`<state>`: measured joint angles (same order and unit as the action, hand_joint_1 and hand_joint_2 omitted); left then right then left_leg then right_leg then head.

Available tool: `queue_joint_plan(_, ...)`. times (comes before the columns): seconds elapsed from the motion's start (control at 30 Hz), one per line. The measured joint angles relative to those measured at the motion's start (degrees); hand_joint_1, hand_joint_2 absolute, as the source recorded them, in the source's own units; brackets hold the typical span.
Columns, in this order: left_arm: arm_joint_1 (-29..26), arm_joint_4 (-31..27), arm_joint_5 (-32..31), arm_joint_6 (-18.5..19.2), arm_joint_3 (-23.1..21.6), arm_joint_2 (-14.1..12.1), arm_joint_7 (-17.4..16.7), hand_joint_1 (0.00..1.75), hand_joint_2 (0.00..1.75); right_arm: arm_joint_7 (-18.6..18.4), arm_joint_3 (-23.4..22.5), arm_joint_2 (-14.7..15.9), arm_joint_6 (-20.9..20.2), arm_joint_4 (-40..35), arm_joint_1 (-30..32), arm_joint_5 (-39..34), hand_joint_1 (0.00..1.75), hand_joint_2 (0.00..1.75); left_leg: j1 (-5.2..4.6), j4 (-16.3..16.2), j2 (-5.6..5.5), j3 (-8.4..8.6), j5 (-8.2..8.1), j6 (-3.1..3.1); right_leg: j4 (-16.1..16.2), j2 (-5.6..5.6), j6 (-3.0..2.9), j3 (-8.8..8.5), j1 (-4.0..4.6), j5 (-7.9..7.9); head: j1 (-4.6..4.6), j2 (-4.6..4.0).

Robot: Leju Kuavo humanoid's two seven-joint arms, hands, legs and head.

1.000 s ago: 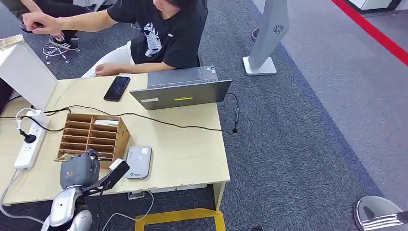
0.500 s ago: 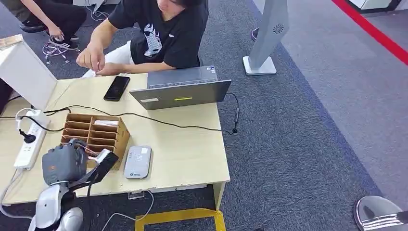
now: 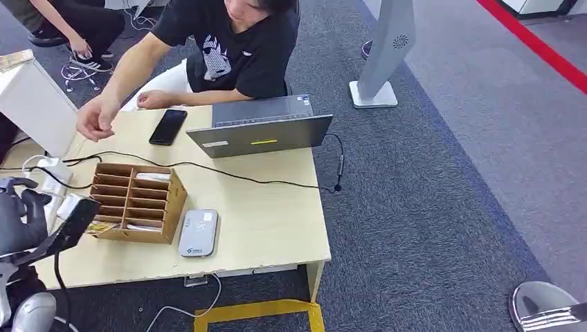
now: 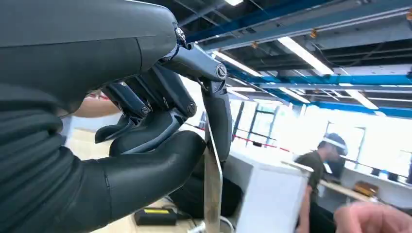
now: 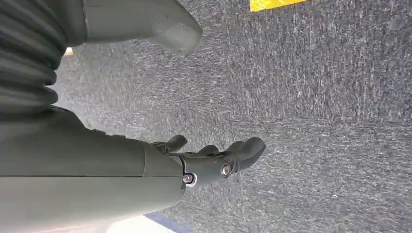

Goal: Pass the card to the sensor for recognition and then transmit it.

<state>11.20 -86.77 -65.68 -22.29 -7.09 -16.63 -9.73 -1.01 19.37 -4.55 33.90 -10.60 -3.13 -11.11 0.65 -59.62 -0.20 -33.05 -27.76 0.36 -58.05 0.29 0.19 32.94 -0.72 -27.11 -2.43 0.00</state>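
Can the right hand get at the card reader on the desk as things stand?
Probably not soon. The right hand hangs over the grey carpet, holding nothing, while the card reader lies on the desk beside the wooden organizer. The left hand, pinching the card, is nearer.

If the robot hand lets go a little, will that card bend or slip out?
The card probably won't bend: it looks thin but stands straight and flat. It might slip, since its faces look smooth and the left robot hand pinches it only near one edge. It likely weighs little, so a light pinch should hold.
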Motion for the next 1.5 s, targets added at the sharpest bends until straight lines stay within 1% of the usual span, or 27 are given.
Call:
queue_joint_plan(0.1, 1.8, 1.7, 0.4, 0.5, 2.0, -1.3, -0.4, 1.75, 1.75, -0.2, 0.0, 0.0, 0.1, 0.0, -0.2, 0.8, 0.00, 1.75, 0.00, 0.0, -0.01, 0.00, 0.01, -0.01, 0.0, -0.01, 0.00, 0.00, 0.00, 0.00, 0.00, 0.00)
queue_joint_plan(0.27, 5.4, 7.3, 0.5, 0.7, 4.5, -3.0, -0.5, 1.75, 1.75, -0.6, 0.0, 0.0, 0.1, 0.0, -0.5, 1.6, 0.00, 1.75, 0.00, 0.0, -0.01, 0.00, 0.02, -0.01, 0.0, 0.00, -0.01, -0.01, -0.01, 0.01, 0.00, 0.00)
queue_joint_plan(0.47, 7.1, 10.6, 0.7, 0.2, 5.1, -3.1, -0.2, 1.75, 1.75, -0.1, 0.0, 0.0, 0.3, 0.0, -0.6, 1.8, 0.00, 1.75, -0.01, 0.0, -0.01, -0.01, 0.01, -0.01, 0.0, 0.00, -0.01, 0.00, -0.01, 0.01, 0.00, 0.00)
queue_joint_plan(0.53, 7.4, 11.0, 0.2, -0.3, 5.1, -2.8, 1.1, 1.75, 1.75, 0.2, 0.0, 0.0, 0.3, 0.0, -0.6, 1.8, 0.00, 1.75, -0.01, 0.0, 0.01, -0.01, 0.01, -0.01, 0.0, 0.01, -0.01, 0.03, -0.01, 0.01, 0.00, 0.00)
queue_joint_plan(0.6, 7.4, 10.8, -1.0, -0.7, 4.6, -1.7, 2.4, 1.75, 1.75, 0.5, 0.0, 0.0, 0.4, 0.0, -0.6, 1.6, 0.00, 1.75, -0.03, 0.0, 0.00, 0.00, 0.01, -0.01, 0.0, 0.00, -0.01, 0.04, -0.02, 0.01, 0.00, 0.00)
queue_joint_plan(0.67, 7.2, 9.1, -2.6, -0.7, 3.2, -0.5, 2.9, 1.75, 1.75, 0.6, 0.0, 0.0, 0.5, 0.0, -0.6, 1.5, 0.00, 1.75, -0.03, 0.0, -0.01, -0.02, 0.01, -0.01, 0.0, -0.01, 0.00, 0.04, -0.02, 0.01, 0.00, 0.00)
queue_joint_plan(0.83, 6.9, 4.5, -5.2, -0.6, -1.9, 2.2, 2.5, 1.75, 1.75, 1.0, 0.0, 0.0, 0.8, 0.0, -0.5, 1.2, 0.00, 1.75, -0.03, -0.1, -0.01, -0.03, -0.01, 0.01, 0.0, -0.01, 0.01, 0.03, -0.03, 0.02, 0.00, 0.00)
queue_joint_plan(0.9, 6.9, 3.3, -5.3, -0.6, -2.9, 2.8, 2.5, 1.75, 1.75, 1.0, 0.0, 0.0, 0.8, 0.0, -0.5, 1.2, 0.00, 1.75, -0.02, -0.1, 0.00, -0.03, -0.01, 0.01, 0.0, 0.00, 0.01, 0.04, -0.03, 0.02, 0.00, 0.00)
queue_joint_plan(1.1, 7.0, 0.9, -5.3, -1.2, -5.6, 4.3, 2.9, 1.75, 1.75, 1.4, -0.1, 0.0, 1.0, 0.0, -0.5, 1.2, 0.00, 1.75, -0.01, 0.0, 0.01, -0.02, -0.01, 0.01, 0.0, 0.01, 0.00, 0.06, -0.02, 0.01, 0.00, 0.00)
queue_joint_plan(1.23, 6.9, 0.5, -5.0, -1.7, -6.9, 5.0, 3.2, 1.75, 1.75, 1.6, -0.2, 0.0, 1.2, 0.0, -0.1, 1.2, 0.00, 1.75, -0.01, 0.0, 0.01, -0.03, -0.01, 0.01, 0.0, 0.01, 0.00, 0.06, -0.02, 0.01, 0.00, 0.00)
queue_joint_plan(1.5, 6.9, 0.5, -4.7, -1.9, -7.4, 5.6, 3.4, 1.75, 1.75, 1.9, -0.3, 0.0, 1.2, 0.0, 0.2, 1.1, 0.00, 1.75, -0.01, 0.0, 0.02, -0.04, -0.01, 0.01, 0.0, 0.03, 0.00, 0.06, -0.02, 0.01, 0.00, 0.00)
